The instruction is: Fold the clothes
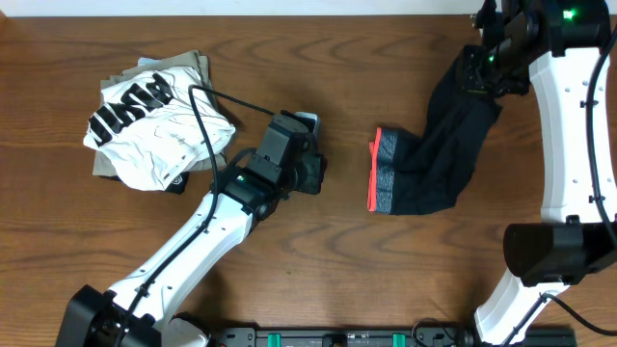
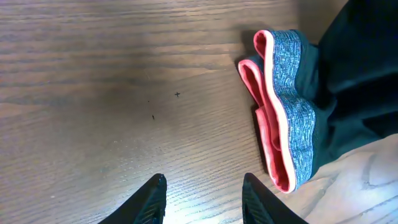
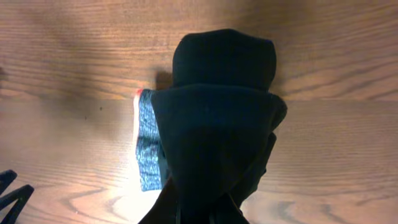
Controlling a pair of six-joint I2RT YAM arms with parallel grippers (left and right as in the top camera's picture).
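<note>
The black pants (image 1: 445,145) lie right of centre, their grey waistband edged in coral-red (image 1: 383,172) resting flat on the table. My right gripper (image 1: 479,69) is shut on the leg end and holds it lifted at the back right, so the black cloth (image 3: 217,118) hangs from it and hides its fingers; the waistband (image 3: 148,152) shows beneath. My left gripper (image 1: 310,172) hovers low over bare wood just left of the waistband (image 2: 287,106), open and holding nothing, its dark fingertips (image 2: 155,199) apart.
A white shirt with black lettering (image 1: 159,120) lies on a folded khaki garment (image 1: 198,66) at the back left. A black cable (image 1: 207,116) loops over that pile to the left arm. The right arm's white links (image 1: 569,125) stand along the right edge.
</note>
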